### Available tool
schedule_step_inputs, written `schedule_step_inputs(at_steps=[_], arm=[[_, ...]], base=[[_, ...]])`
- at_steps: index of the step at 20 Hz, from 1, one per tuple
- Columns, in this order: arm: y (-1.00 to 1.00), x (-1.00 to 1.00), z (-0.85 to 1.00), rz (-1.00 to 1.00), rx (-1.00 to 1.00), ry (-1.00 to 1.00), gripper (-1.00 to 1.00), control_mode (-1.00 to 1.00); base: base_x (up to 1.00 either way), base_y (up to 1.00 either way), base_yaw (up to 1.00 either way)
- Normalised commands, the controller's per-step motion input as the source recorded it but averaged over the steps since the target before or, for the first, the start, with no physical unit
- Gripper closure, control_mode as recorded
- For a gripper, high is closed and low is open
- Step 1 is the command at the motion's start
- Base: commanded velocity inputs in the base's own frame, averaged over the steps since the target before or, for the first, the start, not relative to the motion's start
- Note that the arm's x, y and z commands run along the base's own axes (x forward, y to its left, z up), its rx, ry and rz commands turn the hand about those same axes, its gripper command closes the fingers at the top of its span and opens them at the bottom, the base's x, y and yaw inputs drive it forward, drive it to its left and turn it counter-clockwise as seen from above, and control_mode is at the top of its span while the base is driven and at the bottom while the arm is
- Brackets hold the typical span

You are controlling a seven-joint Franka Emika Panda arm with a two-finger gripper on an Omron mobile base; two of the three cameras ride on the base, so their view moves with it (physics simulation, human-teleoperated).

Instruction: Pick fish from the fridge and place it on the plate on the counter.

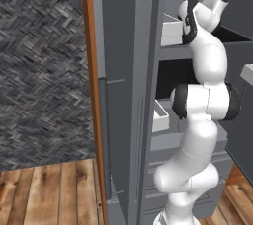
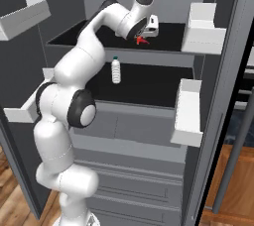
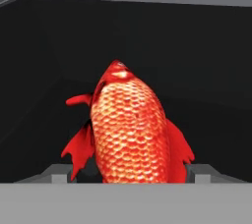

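Fridge shelves: one fish, one bottle.

The fish is covered in glossy red-orange scales with a wet-looking sheen, and its fins are seen as thin and ragged. The fridge is rendered in smooth, matt grey, like painted metal, with dark matt shelves. Its door bins look like plain white plastic. A small bottle appears as translucent plastic. Varnished wooden planks and a rough woven grey wall are shown.
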Motion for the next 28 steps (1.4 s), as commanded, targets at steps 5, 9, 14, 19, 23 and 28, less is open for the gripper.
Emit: schedule_step_inputs(at_steps=[5,9,14,19,23,28], arm=[[0.0,-0.89,0.0,-0.14,0.0,-0.1,1.0,-1.0],[0.0,-1.0,0.0,-0.17,0.0,-0.12,1.0,-1.0],[0.0,-1.0,0.01,-0.25,0.0,-0.03,1.0,-1.0],[0.1,-1.0,0.04,-0.25,0.0,-0.05,1.0,-1.0],[0.1,-1.0,0.17,-0.24,0.01,0.0,1.0,-1.0],[0.01,-1.0,0.05,-0.1,0.04,0.01,1.0,-1.0]], base=[[0.0,0.0,0.0],[0.0,0.0,0.0],[0.0,0.0,0.0],[0.0,0.0,0.0],[0.0,0.0,0.0],[0.0,0.0,0.0]])
